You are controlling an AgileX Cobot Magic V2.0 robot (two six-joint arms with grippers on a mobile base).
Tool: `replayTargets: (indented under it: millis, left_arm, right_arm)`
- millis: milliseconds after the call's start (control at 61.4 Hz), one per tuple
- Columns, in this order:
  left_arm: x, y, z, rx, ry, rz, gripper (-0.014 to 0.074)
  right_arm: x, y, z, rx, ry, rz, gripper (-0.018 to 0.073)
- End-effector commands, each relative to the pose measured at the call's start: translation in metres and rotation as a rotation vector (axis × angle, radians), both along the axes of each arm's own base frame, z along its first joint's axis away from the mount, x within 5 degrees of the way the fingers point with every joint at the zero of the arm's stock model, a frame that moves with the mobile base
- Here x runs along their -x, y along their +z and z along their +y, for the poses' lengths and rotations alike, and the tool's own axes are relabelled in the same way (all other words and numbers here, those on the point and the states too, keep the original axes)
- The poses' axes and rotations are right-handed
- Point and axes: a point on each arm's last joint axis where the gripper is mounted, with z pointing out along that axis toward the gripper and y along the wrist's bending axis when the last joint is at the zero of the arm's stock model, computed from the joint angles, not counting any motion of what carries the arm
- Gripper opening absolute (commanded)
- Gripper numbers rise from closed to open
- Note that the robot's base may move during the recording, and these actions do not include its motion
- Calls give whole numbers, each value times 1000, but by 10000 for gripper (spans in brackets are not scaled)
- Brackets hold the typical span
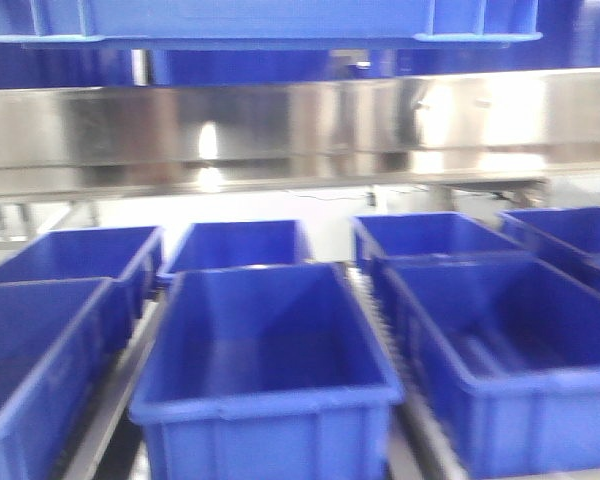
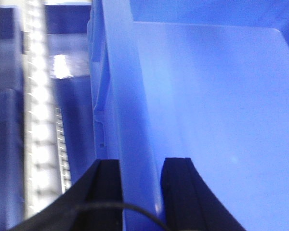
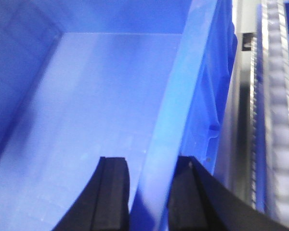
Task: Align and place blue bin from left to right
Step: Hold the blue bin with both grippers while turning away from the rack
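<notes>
Carry step, seemingly: blue bin (image 1: 270,20) clamped by its rim between the fingers of left gripper (image 2: 141,163) and right gripper (image 3: 151,161), raised above navy crates (image 1: 265,345) beneath both. Next, likely: level lowering into the row, walls squared.

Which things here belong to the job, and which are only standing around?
Job: blue bin, gripped at its rim; left pincer; right pincer.
Standing around: darker crates; roller track; steel panel behind.
</notes>
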Motion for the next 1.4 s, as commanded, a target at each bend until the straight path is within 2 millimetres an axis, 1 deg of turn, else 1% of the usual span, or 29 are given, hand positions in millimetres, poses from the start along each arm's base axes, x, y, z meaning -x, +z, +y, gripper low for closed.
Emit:
replayTargets:
  millis: [0,1384]
  left_arm:
    - [12,27,-11,116,-64,-132,1]
    - [12,27,-11,116,-64,-132,1]
  right_arm:
    - [7,19,5,-64,28,-103,-79]
    - [7,19,5,-64,28,-103,-79]
